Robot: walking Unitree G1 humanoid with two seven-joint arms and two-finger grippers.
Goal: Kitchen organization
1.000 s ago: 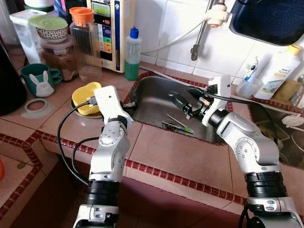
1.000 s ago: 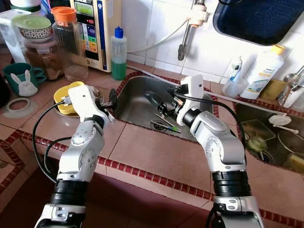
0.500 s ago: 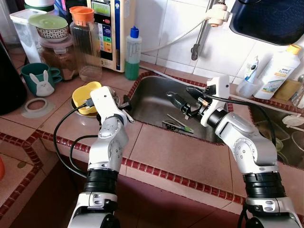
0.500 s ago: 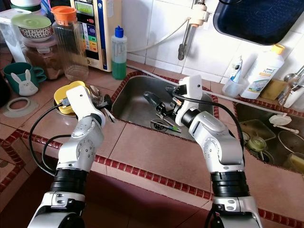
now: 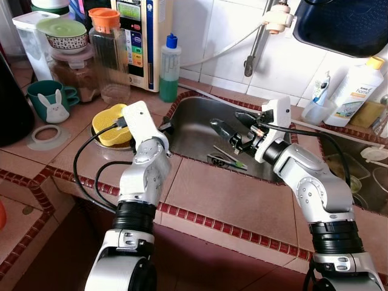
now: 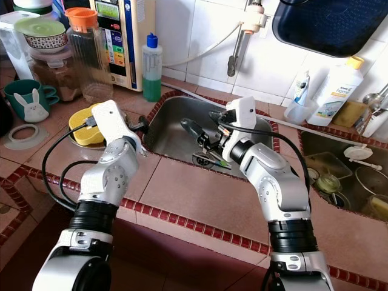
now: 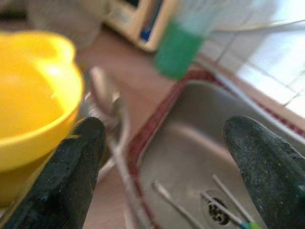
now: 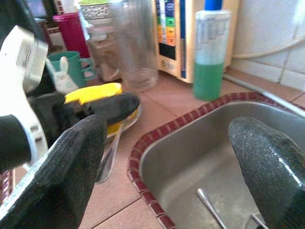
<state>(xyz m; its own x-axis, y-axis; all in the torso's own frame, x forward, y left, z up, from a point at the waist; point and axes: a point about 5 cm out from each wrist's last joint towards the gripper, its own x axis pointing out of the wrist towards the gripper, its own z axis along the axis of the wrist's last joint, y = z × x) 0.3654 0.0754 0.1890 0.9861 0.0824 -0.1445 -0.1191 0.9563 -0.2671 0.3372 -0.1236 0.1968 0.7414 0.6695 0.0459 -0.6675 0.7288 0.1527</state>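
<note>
White tiled wall (image 5: 212,24); terracotta tile counter (image 5: 230,200), dark-red mosaic edging; daylight.

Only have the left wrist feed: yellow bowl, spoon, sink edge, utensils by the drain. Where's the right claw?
Observer: The right claw hangs open over the sink, high above those utensils, holding nothing.
Operator: What's past the bowl, away from the sink?
Observer: A teal rabbit mug and a clear pitcher with an orange lid stand on the counter beyond the yellow bowl.
Operator: Anything on the sink's far right?
Observer: A white bottle with an orange cap stands against the wall tiles there.
</note>
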